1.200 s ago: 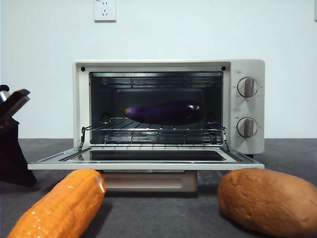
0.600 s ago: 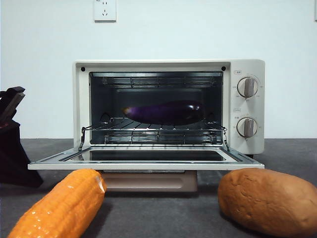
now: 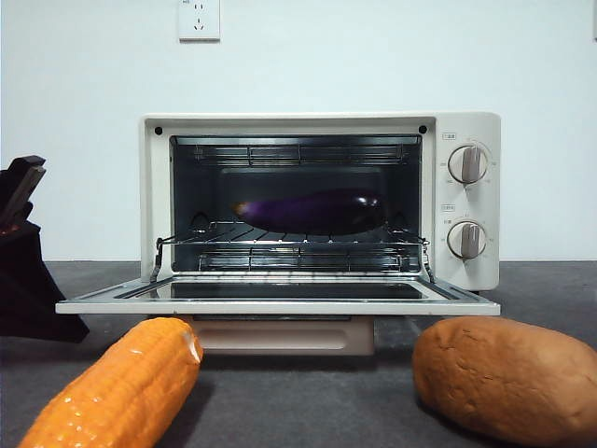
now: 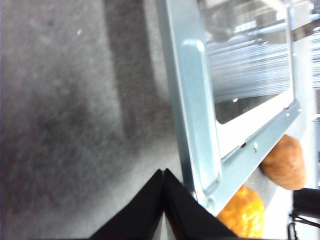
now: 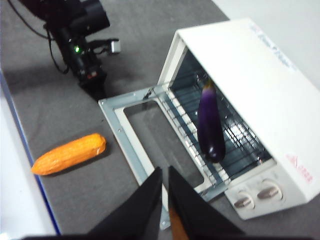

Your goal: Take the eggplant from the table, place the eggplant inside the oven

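Front view, from the left edge across: my left gripper (image 3: 20, 191) stood low beside the oven (image 3: 319, 201), just off the corner of the dropped door (image 3: 277, 304), and its wrist camera showed both jaws pressed tip to tip with nothing between them. In front lay the orange corn cob (image 3: 117, 392) on the dark grey table (image 3: 308, 401). Behind it, inside the open oven, the eggplant (image 3: 310, 211) lay lengthwise on the wire rack (image 3: 294, 245), clear of the cavity walls as far as I could tell. To the right sat the two knobs (image 3: 466, 164) and, nearer the camera, the brown bread-like lump (image 3: 508, 376).

My right gripper (image 5: 164, 176) hung high above the door, jaws near together and empty.

I judged the placing done, with the eggplant resting where the task wanted it. Had I needed to move it, I would have expected a light, fairly firm fruit with a glossy, slippery skin that bruises under hard pinching. The best hold looked to be across the thick middle, jaws square to its length, with gentle pressure, and not the tapering ends, where it could squirt free.
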`<action>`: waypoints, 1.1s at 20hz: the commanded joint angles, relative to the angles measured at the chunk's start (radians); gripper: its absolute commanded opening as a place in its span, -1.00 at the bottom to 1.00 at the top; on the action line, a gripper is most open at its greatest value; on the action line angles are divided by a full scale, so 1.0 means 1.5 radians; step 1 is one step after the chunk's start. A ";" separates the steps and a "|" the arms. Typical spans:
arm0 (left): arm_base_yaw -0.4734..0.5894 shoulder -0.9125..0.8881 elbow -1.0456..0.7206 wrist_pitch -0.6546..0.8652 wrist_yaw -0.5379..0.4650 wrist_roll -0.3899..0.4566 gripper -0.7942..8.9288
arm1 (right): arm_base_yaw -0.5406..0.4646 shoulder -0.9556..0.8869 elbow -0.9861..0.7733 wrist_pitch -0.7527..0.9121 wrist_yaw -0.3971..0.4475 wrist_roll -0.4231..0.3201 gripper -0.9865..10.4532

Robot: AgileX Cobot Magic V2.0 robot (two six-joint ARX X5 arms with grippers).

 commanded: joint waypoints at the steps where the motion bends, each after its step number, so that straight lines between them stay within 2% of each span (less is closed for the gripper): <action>1: -0.004 0.016 0.025 0.011 0.068 0.012 -0.82 | 0.008 -0.004 0.015 -0.019 0.000 0.029 -0.82; 6: -0.003 0.016 0.066 0.007 0.134 -0.021 -0.82 | 0.008 -0.014 0.015 -0.058 -0.001 0.056 -0.82; 12: -0.002 0.015 0.140 0.007 0.178 -0.067 -0.82 | 0.008 -0.014 0.014 -0.081 -0.002 0.084 -0.82; 16: 0.006 0.015 0.209 0.002 0.188 -0.098 -0.82 | 0.008 -0.013 0.004 -0.081 -0.002 0.087 -0.82; 22: 0.023 0.010 0.343 -0.070 0.185 -0.099 -0.82 | 0.008 -0.014 -0.065 -0.045 0.000 0.087 -0.82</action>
